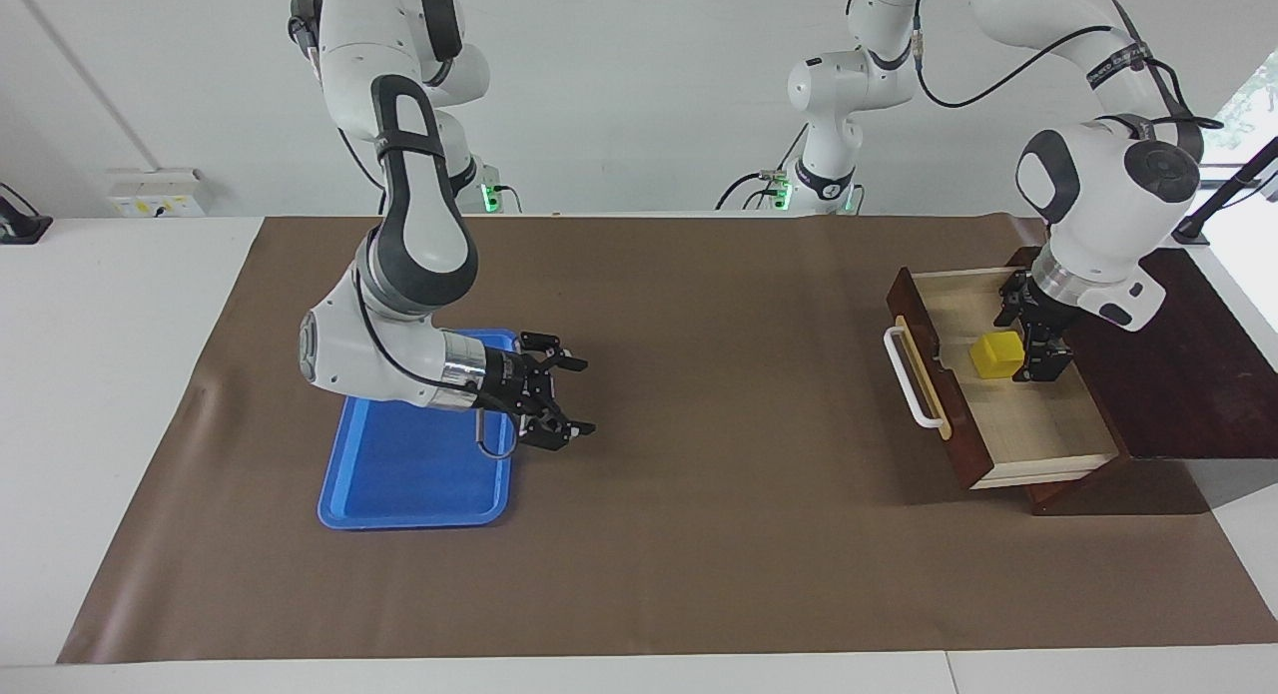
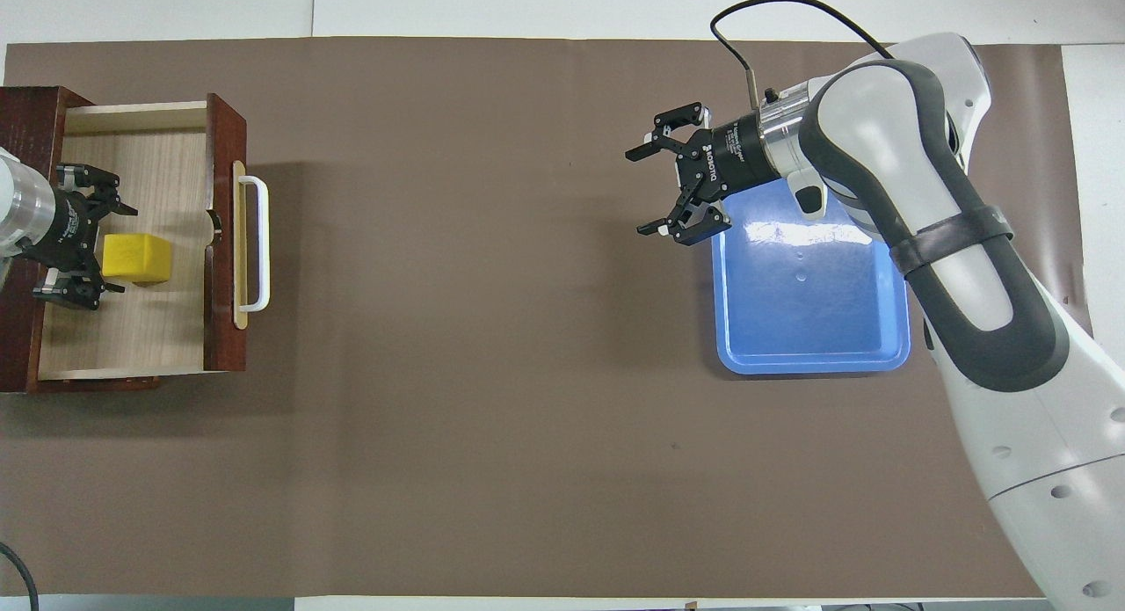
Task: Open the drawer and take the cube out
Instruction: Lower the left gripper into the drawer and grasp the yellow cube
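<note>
Half of the task is done: the drawer (image 1: 998, 374) at the right of the facing view stands open, the yellow cube (image 1: 996, 354) lies inside, the left gripper (image 1: 1038, 347) is spread beside it, and the waiting right gripper (image 1: 559, 399), also spread, hangs by the blue tray (image 1: 399, 484).

The drawer (image 1: 998, 394) is standing pulled open at the left arm's end of the table, the cube (image 1: 996, 354) is sitting in it, and the tray (image 1: 399, 484) is lying well apart toward the right arm's end.
</note>
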Available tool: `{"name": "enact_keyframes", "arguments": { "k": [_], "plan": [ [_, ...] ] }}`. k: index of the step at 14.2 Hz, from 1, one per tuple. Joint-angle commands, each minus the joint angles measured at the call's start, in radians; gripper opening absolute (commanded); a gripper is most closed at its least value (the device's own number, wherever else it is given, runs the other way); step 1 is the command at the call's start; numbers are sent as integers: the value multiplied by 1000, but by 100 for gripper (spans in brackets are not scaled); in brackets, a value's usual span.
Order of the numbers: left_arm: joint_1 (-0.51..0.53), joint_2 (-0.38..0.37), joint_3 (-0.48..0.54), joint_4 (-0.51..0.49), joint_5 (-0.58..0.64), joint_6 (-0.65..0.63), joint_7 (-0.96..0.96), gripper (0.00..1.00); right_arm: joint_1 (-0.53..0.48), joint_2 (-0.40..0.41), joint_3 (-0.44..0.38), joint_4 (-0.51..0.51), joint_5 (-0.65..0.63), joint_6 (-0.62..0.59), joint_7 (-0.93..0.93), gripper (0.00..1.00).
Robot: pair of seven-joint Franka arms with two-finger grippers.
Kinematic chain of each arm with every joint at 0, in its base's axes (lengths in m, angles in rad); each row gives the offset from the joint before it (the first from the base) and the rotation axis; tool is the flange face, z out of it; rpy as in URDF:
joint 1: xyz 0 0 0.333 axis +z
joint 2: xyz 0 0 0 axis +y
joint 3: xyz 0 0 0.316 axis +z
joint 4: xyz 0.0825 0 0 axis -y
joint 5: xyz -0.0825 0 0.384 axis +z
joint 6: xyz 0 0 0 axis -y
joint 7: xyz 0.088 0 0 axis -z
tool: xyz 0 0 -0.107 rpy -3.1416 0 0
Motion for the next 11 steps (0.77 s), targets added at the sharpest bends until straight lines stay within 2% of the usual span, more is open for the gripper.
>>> {"name": "enact_keyframes", "arguments": {
  "k": [1, 6, 7, 9, 10, 11],
  "plan": [
    [4, -35, -5, -52, -11, 26, -36, 100, 8, -30, 2, -43, 8, 29, -30, 100],
    [9, -60, -5, -96, -11, 45, -49, 100, 8, -30, 0, -42, 7, 24, -30, 100],
    [12, -58, -5, -93, -11, 46, -52, 92, 8, -30, 0, -42, 7, 26, -30, 100],
    [14, -58, -5, -92, -11, 45, -48, 27, 8, -30, 0, -42, 7, 28, -30, 100],
    [15, -58, -5, -90, -11, 45, -42, 1, 8, -30, 0, -42, 7, 28, -32, 100],
    [15, -57, -5, -88, -11, 45, -42, 0, 8, -30, 0, -42, 7, 28, -32, 100]
  ]
}}
